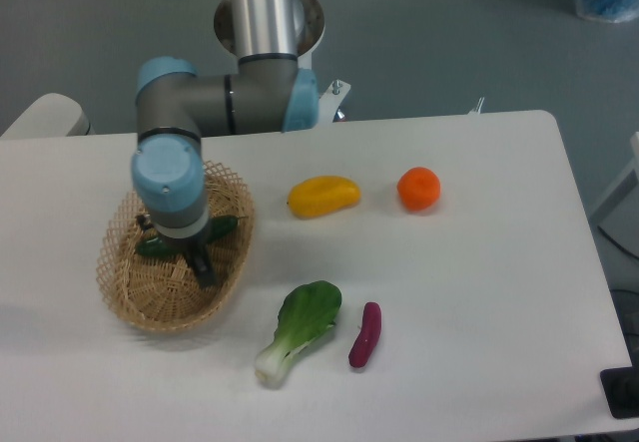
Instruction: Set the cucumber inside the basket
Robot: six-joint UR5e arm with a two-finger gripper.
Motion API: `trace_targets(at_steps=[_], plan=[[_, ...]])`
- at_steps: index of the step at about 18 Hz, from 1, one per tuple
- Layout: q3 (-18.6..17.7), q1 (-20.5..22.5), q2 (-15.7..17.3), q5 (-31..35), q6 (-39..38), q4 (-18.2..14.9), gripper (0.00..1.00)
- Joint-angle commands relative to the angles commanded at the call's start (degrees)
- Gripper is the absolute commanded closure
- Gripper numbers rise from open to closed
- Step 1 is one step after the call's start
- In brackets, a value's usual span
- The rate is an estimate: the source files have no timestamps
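The dark green cucumber [226, 228] lies across the tan wicker basket [130, 297] at the table's left. Its two ends show on either side of my gripper [200, 262], and its middle is hidden by the wrist. My gripper points down into the basket, right at the cucumber. One dark finger [205, 270] shows in front of the cucumber and reaches toward the basket floor; the other finger shows at the left of the wrist. The jaws no longer grip the cucumber.
A yellow mango-like fruit [323, 196] and an orange [418, 189] lie right of the basket. A bok choy [301, 327] and a small purple eggplant [365, 334] lie near the front. The arm's base stands at the back edge.
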Motion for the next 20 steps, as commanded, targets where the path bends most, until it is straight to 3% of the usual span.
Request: trace_targets(at_steps=[6,15,20], plan=[[2.3,6.9,-0.7,1.1,11.6,0.2,0.0],[14.2,15.6,-10.1,2.0,15.6,-0.1,0.0],[16.5,17.7,-12.3,2.1,19.4,0.3,0.0]])
